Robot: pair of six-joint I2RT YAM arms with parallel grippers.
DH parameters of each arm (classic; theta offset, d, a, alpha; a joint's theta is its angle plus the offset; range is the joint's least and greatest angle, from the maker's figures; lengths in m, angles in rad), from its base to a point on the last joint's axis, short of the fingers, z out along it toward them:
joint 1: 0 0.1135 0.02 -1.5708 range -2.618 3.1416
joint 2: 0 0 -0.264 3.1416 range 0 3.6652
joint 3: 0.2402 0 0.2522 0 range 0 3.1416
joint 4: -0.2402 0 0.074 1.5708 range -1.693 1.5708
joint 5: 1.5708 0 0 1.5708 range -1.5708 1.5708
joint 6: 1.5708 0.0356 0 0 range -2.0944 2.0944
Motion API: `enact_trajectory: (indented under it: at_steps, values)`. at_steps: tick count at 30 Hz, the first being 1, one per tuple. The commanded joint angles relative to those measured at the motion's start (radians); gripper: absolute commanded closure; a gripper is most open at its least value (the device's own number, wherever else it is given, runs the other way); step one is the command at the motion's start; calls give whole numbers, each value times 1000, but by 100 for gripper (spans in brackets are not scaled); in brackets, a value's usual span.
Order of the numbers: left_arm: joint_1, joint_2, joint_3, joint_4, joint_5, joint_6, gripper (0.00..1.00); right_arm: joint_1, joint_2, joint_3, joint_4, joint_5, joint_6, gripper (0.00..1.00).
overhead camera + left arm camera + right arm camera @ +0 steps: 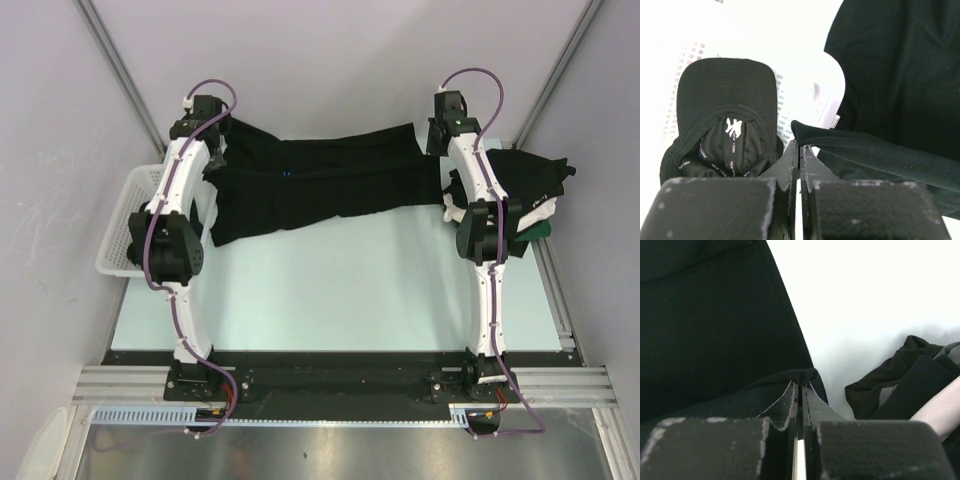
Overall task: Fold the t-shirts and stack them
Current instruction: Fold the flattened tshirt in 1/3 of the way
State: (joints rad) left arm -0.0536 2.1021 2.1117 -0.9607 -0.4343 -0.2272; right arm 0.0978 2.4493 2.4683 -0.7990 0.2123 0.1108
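Note:
A black t-shirt (pixel 310 185) with a small blue chest mark hangs stretched between my two grippers over the far part of the table. My left gripper (pixel 215 128) is shut on its left edge; in the left wrist view the jaws (pixel 799 146) pinch a fold of the black cloth (pixel 870 150). My right gripper (pixel 437 135) is shut on its right edge; in the right wrist view the jaws (pixel 801 384) pinch the black cloth (pixel 715 340). A pile of more t-shirts (pixel 535 190), black with bits of white and green, lies at the right, also in the right wrist view (pixel 910 380).
A white plastic mesh basket (pixel 128 225) stands at the table's left edge. In the left wrist view it holds a black New York cap (pixel 725 125). The pale table top (pixel 340 290) stretches between the arms.

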Motion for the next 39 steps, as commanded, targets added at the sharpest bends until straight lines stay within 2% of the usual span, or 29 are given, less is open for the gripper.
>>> enact_trajectory:
  at_steps: [1,11,25,30,34,39]
  values:
    - [23,-16,39,4,-27,17,100,-9,4,12,35,50,-19,100]
    - [78,-37,21,4,-27,12,100,-40,-6,11,35,55,-17,100]
    - [69,-37,30,11,8,6,100,-37,5,12,40,19,-7,100]
    - [63,-30,33,13,8,5,92,-27,11,12,44,-7,-10,100]
    - [63,-28,36,11,12,2,91,-23,17,8,52,-33,-13,89]
    - [64,-25,34,11,32,2,81,-15,25,9,60,-39,-16,78]
